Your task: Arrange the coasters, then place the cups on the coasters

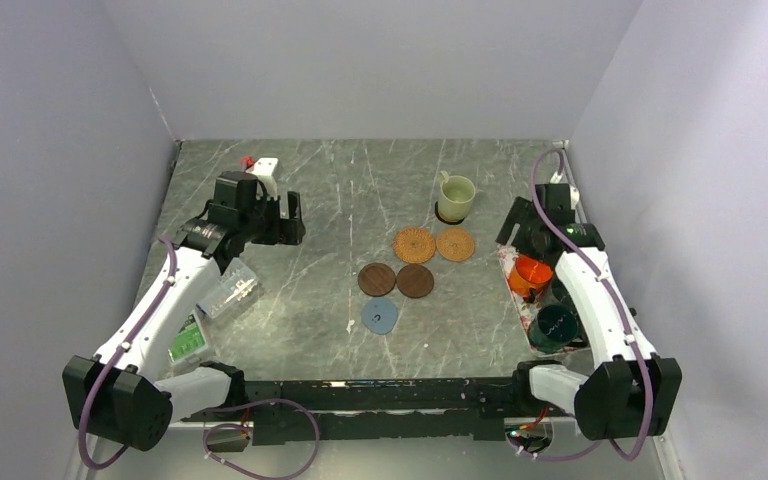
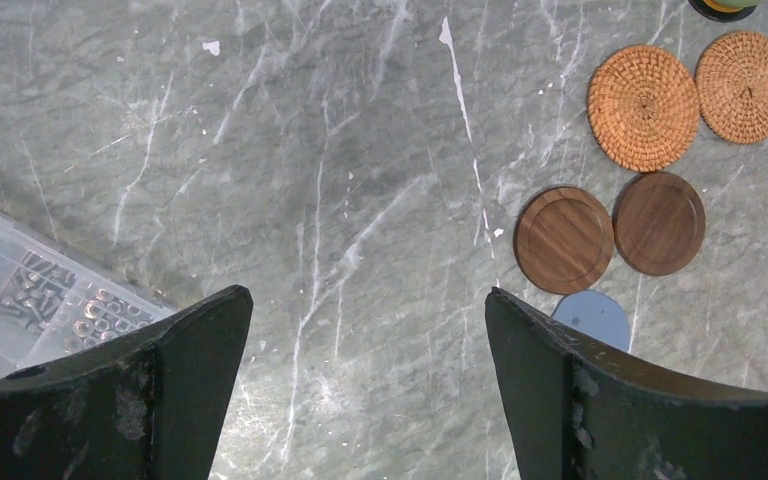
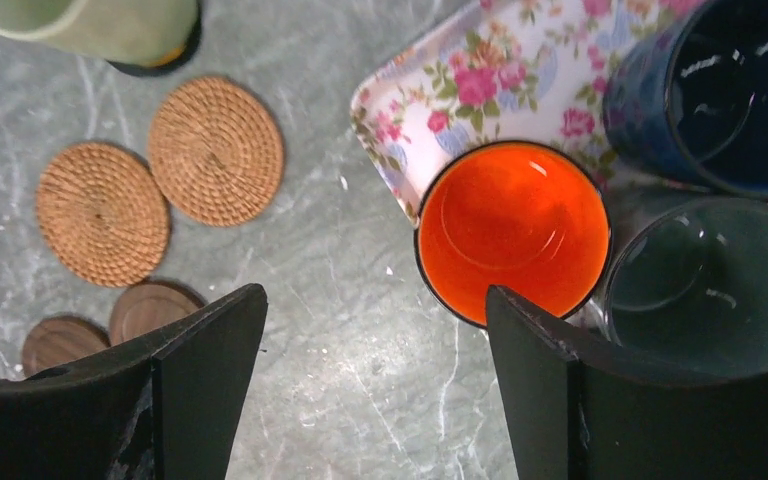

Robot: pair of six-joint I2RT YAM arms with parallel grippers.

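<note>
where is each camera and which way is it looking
top: high behind both arms, looking down on them and the table.
left wrist: on the left arm, facing down at the table past the open left pincer.
right wrist: on the right arm, facing down at the orange cup past the right pincer.
shared: both wrist views catch the woven coasters.

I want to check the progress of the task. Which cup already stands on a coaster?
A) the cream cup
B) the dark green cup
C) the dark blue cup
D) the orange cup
A: the cream cup stands on a dark coaster beyond the woven ones, while the orange cup, dark blue cup and dark green cup are over at the floral tray.
</note>
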